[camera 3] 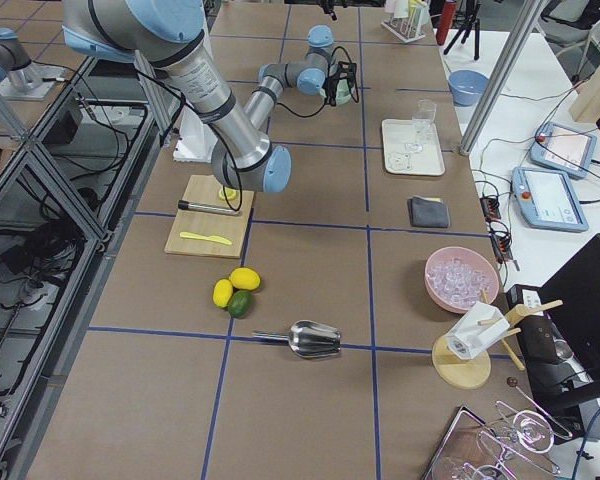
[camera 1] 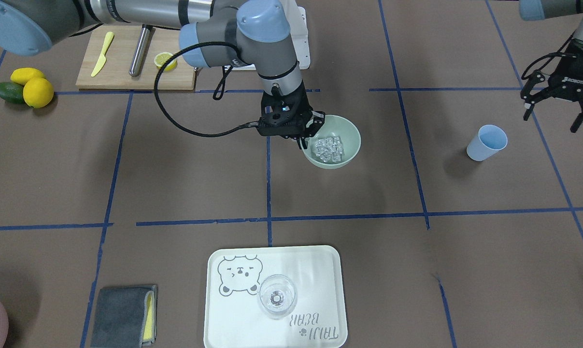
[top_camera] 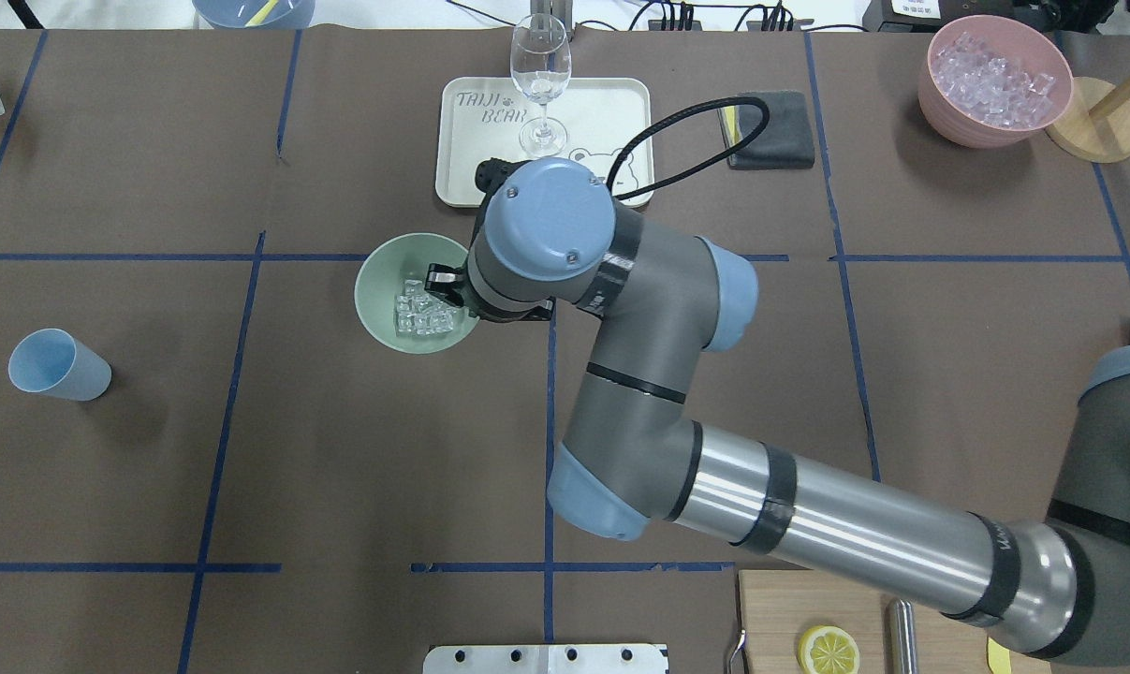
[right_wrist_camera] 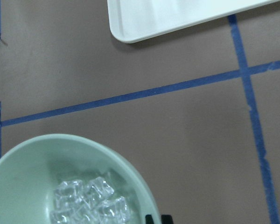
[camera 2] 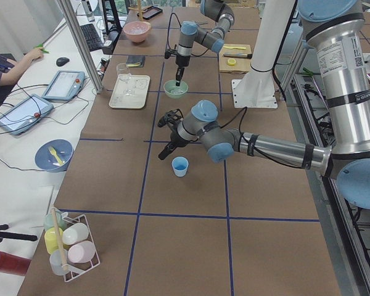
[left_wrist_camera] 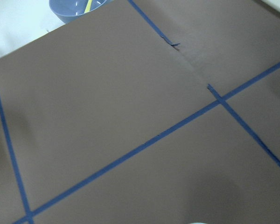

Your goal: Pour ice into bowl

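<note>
The sage-green bowl [camera 1: 350, 129] [top_camera: 375, 281] [right_wrist_camera: 32, 154] is held in the air above the table's middle, holding a heap of clear ice [camera 1: 328, 147] [top_camera: 422, 314] [right_wrist_camera: 91, 203]. My right gripper [camera 1: 309, 133] [right_wrist_camera: 157, 218] is at the bowl's rim on the robot's right side. Its fingertips stand close together, pinching the rim. In the overhead view the wrist covers most of it. My left gripper [camera 1: 554, 113] hangs open above the table, apart from an upright, empty light blue cup [camera 1: 487, 142] [top_camera: 57, 365].
Beyond the bowl sits a white tray [camera 1: 330, 261] [top_camera: 611, 103] carrying a stemmed glass [camera 1: 277, 296]. A pink bowl of ice [top_camera: 948, 112] is at the far right. A cutting board [camera 1: 127, 72], lemons [camera 1: 37, 92] and a grey cloth [camera 1: 122, 316] lie around.
</note>
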Robot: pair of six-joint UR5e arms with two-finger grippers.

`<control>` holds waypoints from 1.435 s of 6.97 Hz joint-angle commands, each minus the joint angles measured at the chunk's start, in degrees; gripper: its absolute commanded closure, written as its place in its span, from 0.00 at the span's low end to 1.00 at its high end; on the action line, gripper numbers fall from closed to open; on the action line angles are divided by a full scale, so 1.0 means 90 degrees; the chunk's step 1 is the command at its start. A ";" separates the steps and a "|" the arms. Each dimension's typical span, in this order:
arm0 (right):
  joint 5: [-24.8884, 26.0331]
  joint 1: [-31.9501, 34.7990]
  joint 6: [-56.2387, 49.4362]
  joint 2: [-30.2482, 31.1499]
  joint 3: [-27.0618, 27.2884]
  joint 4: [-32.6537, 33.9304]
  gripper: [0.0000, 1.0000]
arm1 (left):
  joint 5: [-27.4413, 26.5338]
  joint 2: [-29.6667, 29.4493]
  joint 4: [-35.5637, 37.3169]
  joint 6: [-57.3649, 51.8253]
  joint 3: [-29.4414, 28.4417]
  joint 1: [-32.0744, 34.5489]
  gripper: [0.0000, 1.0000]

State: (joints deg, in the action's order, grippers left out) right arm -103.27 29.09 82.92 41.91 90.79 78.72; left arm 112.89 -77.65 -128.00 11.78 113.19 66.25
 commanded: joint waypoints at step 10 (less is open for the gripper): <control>-0.1484 0.2500 -0.2865 0.6113 0.0971 -0.3068 1.00 | 0.2193 -0.1587 0.3714 -0.1934 -0.1434 0.2112 0.00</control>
State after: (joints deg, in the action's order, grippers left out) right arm -116.23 51.09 58.15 94.67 104.22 56.60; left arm 132.65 -92.05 -94.11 -5.65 100.47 85.30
